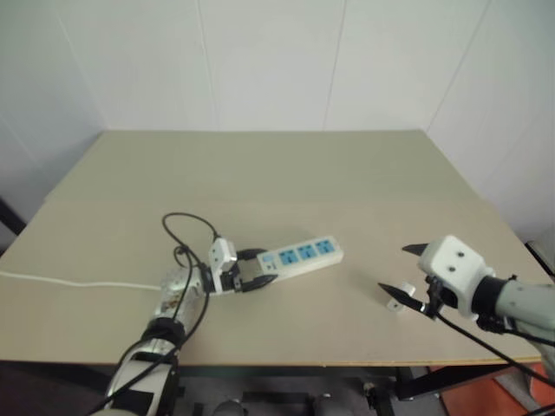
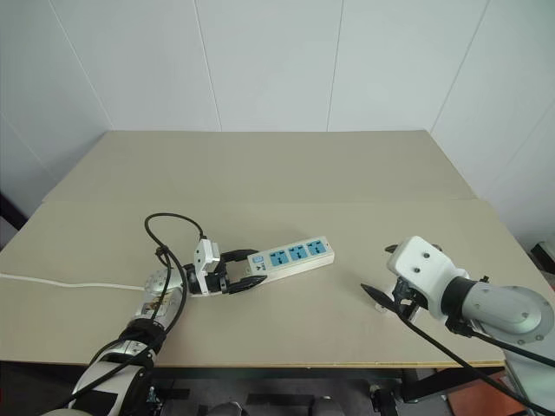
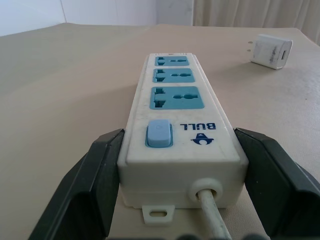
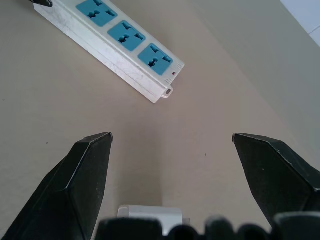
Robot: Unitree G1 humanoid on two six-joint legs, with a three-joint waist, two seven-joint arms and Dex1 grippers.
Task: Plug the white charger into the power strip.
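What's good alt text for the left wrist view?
The left hand is shut on the switch end of the power strip, one black finger on each side, with its cord running out toward the camera. Three blue sockets stretch away across the tan table, and the white charger lies beyond, apart from the strip.

The power strip (image 3: 182, 135) reads "BULL" beside its blue switch (image 3: 159, 133).

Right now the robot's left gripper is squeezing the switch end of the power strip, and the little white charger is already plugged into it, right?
No. The left gripper does clamp the power strip, but the white charger lies loose on the table, as the left wrist view shows.
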